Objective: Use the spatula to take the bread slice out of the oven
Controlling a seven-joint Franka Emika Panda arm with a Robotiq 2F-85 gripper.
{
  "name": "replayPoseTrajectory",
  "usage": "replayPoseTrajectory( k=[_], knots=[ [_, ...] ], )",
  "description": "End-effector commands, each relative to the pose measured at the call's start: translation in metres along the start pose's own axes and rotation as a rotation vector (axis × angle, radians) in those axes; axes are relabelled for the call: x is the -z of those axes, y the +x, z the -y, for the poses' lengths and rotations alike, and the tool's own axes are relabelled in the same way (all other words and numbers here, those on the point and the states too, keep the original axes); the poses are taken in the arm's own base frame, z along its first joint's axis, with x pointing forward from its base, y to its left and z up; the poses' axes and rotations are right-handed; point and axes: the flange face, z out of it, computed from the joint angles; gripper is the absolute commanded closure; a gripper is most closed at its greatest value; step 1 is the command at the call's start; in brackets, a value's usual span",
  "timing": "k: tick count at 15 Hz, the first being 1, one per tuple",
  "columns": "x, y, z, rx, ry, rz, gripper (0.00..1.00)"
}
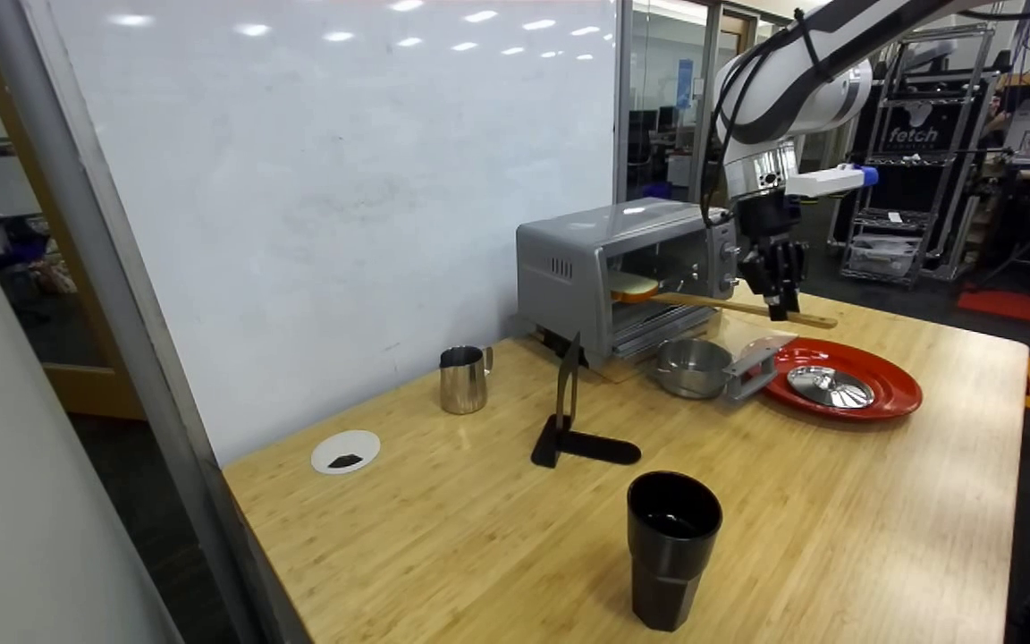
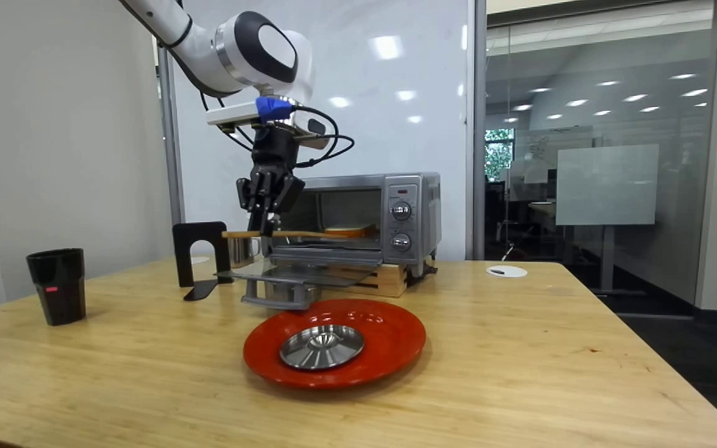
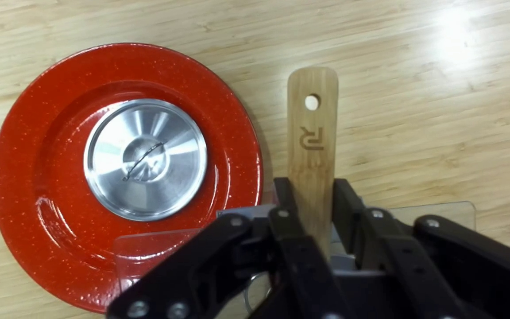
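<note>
One Robotiq gripper [image 3: 311, 188] clamped the wooden spatula [image 3: 312, 157], whose long axis ran into the toaster oven [image 1: 564, 277] toward the bread slice [image 1: 633, 285]

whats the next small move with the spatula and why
Probably ease the spatula slowly out over the lowered door, keeping it level: the jaws hold it, its far end is inside the oven, and the bread slice seems to rest on it, though that contact isn't clear.

Spatula [image 3: 312, 164] blade hidden in wrist view, oven [image 2: 403, 226] partly behind pincer [image 2: 263, 228], arm [image 2: 224, 59] cut off
</note>
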Motion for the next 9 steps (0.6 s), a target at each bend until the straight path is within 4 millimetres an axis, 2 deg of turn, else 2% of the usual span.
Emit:
replayPoseTrajectory(
  k=[1, 9],
  knots=[
    [0.006, 0.011, 0.001, -0.003, -0.004, 0.028, 0.93],
    [0.001, 0.024, 0.004, 0.003, -0.008, 0.075, 0.93]
  ],
)
